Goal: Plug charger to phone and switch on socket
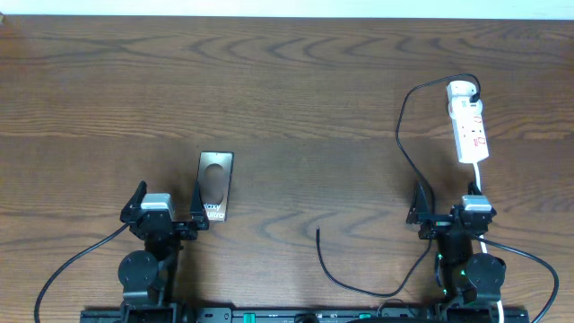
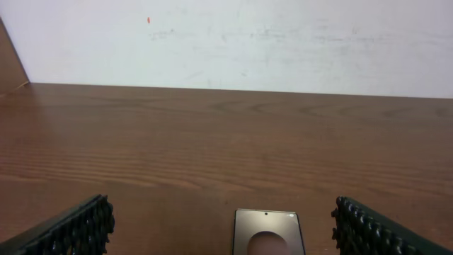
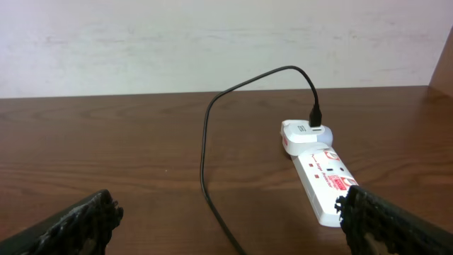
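Overhead: left tool (image 1: pixel 168 197) and right tool (image 1: pixel 446 205) spread, empty. Phone (image 1: pixel 215 186) lies just beside the left tool; charger (image 1: pixel 400 135) tip loose on the surface (image 1: pixel 287 90), far end at socket (image 1: pixel 468 121). Risk: thin cable slips; unheld phone skids.

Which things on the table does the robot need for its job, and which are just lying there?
For the job: phone, charger cable, socket.
Just there: the robot's thick arm cables, the wooden table.
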